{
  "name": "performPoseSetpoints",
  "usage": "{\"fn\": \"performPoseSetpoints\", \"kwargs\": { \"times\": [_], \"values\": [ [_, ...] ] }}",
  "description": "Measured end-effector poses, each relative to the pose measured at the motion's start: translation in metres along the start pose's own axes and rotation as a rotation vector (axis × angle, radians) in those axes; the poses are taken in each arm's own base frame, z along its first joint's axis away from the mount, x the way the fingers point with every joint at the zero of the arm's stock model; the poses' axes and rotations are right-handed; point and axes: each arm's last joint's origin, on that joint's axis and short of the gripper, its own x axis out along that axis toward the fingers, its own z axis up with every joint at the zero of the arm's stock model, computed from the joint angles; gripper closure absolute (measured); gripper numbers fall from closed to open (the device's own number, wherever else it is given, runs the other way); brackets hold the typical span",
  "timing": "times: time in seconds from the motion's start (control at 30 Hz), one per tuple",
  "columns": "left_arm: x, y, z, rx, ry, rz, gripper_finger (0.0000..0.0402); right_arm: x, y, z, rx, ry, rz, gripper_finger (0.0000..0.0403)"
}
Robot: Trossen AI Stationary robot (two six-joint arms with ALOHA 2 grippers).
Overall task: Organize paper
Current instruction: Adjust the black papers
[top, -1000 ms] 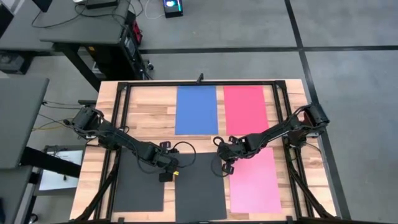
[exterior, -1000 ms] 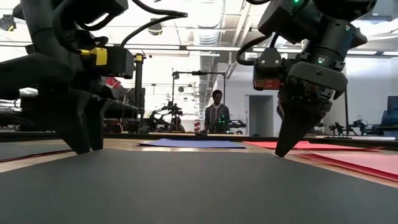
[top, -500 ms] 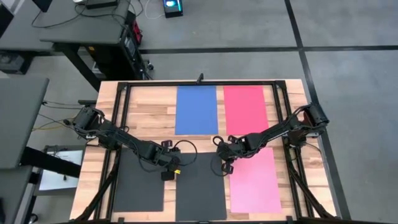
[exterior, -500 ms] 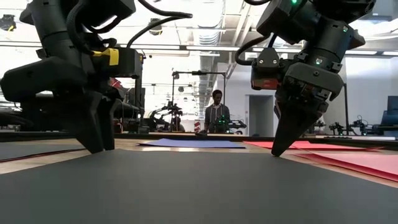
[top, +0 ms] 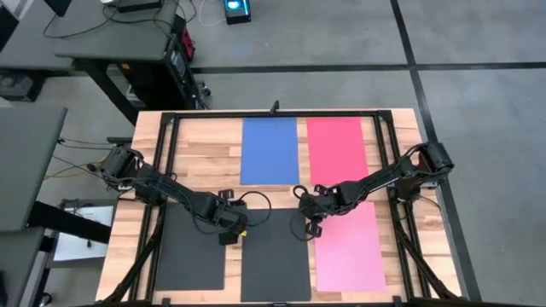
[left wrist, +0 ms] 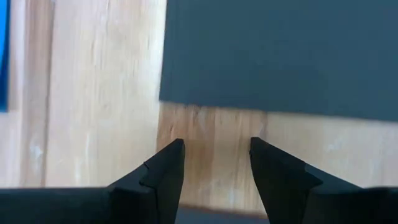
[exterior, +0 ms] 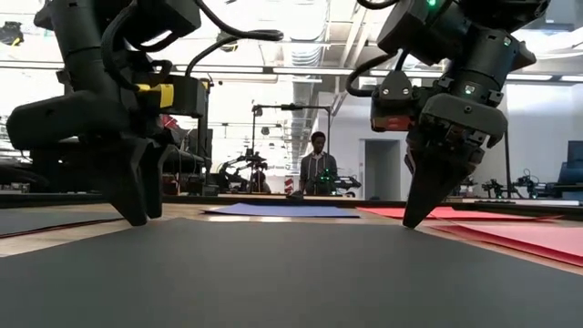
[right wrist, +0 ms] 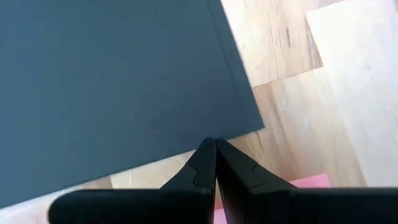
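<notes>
Several paper sheets lie flat on the wooden table: blue (top: pixel 269 151) and red (top: pixel 337 151) at the far side, pink (top: pixel 350 247) at the near right, and two dark grey ones, one at the near left (top: pixel 190 251) and one in the middle (top: pixel 275 256). My left gripper (top: pixel 232 236) is open. It stands low over the bare wood (left wrist: pixel 211 130) beside the middle dark sheet's far left corner (left wrist: pixel 163 98). My right gripper (top: pixel 310 228) is shut, its tips (right wrist: pixel 216 142) at that sheet's right edge near the far right corner (right wrist: pixel 261 127). My right gripper slants down from the far right with its shut fingertips (exterior: pixel 407 221) at the middle dark sheet's right edge (right wrist: pixel 186 152). I cannot tell whether they press on the sheet, on the wood or on neither.
A black frame (top: pixel 273 113) runs round the table top. Bare wood strips separate the sheets. Beyond the far edge stand other tables, and a person (exterior: pixel 318 164) is far back in the room.
</notes>
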Motion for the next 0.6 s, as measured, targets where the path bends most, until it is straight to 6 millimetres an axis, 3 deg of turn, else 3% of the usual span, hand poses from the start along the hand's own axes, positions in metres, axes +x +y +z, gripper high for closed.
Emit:
{"fn": "performPoseSetpoints", "kwargs": {
  "times": [0.3,0.6],
  "values": [
    [-0.011,0.000,0.016,0.085,-0.054,0.088,0.0240,-0.026,0.005,0.003,-0.012,-0.050,0.037,0.0403],
    [-0.009,0.018,0.048,0.118,-0.278,0.111,0.0240,-0.041,0.060,-0.019,-0.206,-0.139,0.208,0.0403]
  ]
}}
